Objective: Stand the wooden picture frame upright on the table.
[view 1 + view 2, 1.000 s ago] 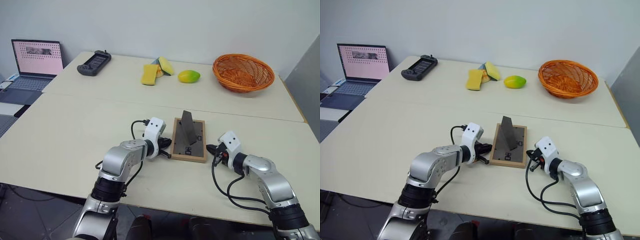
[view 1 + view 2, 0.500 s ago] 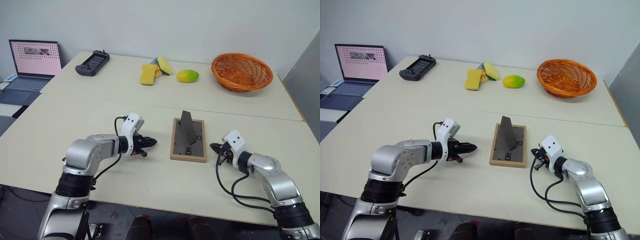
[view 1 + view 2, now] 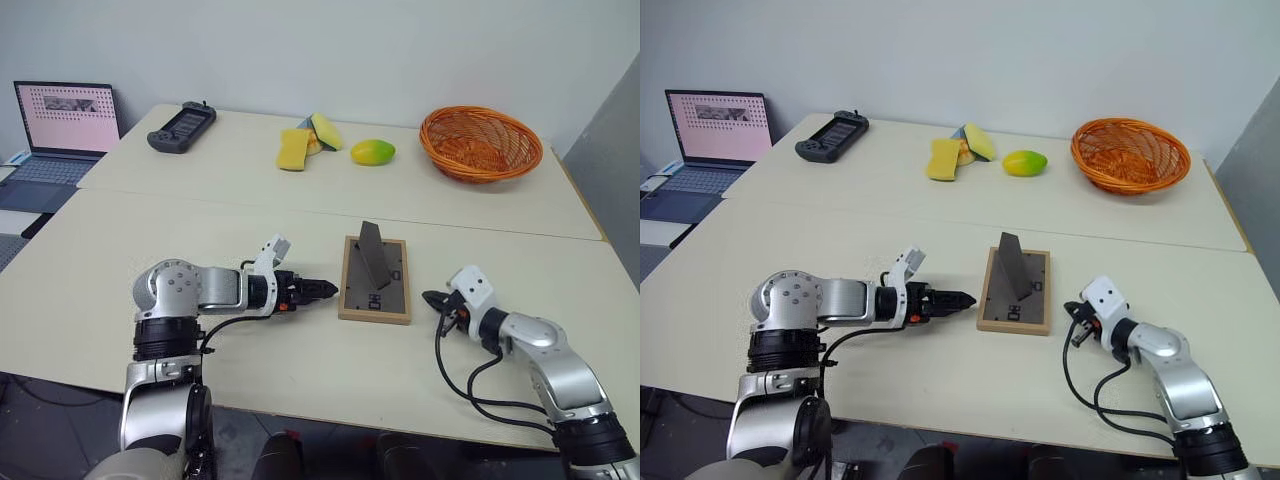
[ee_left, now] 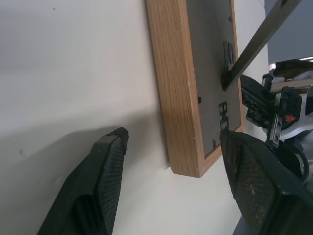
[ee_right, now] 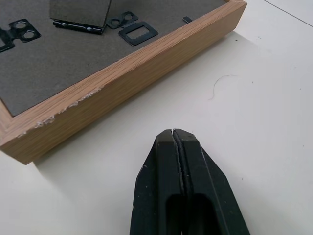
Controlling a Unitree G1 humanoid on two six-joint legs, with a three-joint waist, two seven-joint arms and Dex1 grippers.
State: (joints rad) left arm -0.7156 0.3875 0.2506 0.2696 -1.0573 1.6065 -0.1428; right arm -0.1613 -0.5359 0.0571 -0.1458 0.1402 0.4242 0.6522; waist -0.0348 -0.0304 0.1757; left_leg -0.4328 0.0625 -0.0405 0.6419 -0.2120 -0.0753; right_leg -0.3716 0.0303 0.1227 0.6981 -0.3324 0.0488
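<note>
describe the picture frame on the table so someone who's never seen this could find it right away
On the near slab of the cream table, between the two grippers, lies the small rectangular light-wood picture frame. It is face down, its dark grey back up, with a triangular stand jutting upward, unlike anything else there.

Both arms are clad in rounded silver-grey metal shells with black bands at the joints. Each wrist carries a white block with small dark dots, and black cables loop out beside it. The left gripper (image 3: 328, 289) and right gripper (image 3: 429, 298) have black fingers (image 4: 100, 186) with finely textured pads.
</note>
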